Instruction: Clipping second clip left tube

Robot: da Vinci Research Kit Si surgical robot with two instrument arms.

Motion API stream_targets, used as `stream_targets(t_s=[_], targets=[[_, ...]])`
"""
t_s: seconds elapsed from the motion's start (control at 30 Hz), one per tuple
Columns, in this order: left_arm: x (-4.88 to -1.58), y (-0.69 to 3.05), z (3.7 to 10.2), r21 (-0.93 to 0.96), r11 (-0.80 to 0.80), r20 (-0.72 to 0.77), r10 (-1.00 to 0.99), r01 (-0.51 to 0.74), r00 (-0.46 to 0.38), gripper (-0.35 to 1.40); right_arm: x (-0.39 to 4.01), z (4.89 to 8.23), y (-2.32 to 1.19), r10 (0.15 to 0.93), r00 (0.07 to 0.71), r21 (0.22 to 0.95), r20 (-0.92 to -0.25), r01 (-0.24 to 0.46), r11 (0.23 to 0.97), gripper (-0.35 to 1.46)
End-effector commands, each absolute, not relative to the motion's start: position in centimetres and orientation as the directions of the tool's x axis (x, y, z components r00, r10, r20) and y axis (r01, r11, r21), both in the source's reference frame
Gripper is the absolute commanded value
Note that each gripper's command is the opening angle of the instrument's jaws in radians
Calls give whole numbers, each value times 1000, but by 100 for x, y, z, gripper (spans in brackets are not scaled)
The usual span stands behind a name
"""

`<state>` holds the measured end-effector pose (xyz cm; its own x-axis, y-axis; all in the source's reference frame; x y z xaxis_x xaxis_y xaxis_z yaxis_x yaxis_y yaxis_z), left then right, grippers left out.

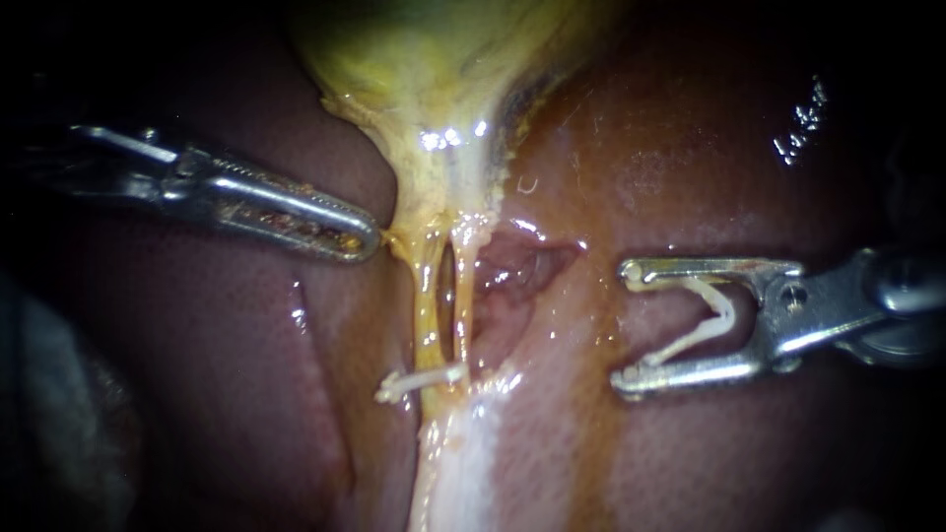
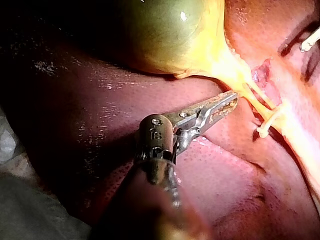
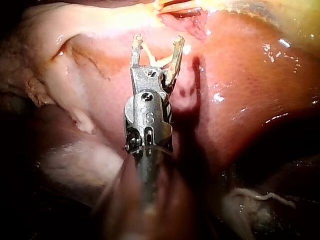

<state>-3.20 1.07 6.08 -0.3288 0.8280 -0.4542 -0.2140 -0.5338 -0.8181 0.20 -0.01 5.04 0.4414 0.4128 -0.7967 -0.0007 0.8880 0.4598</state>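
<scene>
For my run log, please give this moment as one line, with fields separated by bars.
left instrument: shut on yellow tissue | right instrument: holds new clip, clear of tubes | placed clip: low on tubes

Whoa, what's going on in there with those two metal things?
Two robot tools are working on a pig's gallbladder lying on the liver. The left tool grips tissue just under the gallbladder, beside the top of the left tube. A closed clip sits across that tube lower down. The right tool holds an open clip between its jaws, off over the liver, not yet at the tube.
</scene>
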Motion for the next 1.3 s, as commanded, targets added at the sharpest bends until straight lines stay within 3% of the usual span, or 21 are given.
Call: stream_targets(t_s=[0.03,0.57,0.77,1.03,1.3], targets=[[-319,107,607,-818,-534,-454,828,-213,-329,-35,20,504,-1,413,441,460,-797,0,888,49],[-262,139,530,-829,-508,-438,850,-234,-292,-35,20,503,-2,412,441,463,-797,9,886,49],[-260,139,530,-828,-508,-439,850,-238,-290,-35,34,502,-3,414,443,480,-795,43,876,49],[-264,139,530,-827,-508,-439,851,-241,-289,-35,84,499,-5,540,462,636,-704,70,769,44],[-265,139,530,-827,-508,-439,851,-241,-289,-35,126,511,-8,584,472,684,-660,57,727,44]])
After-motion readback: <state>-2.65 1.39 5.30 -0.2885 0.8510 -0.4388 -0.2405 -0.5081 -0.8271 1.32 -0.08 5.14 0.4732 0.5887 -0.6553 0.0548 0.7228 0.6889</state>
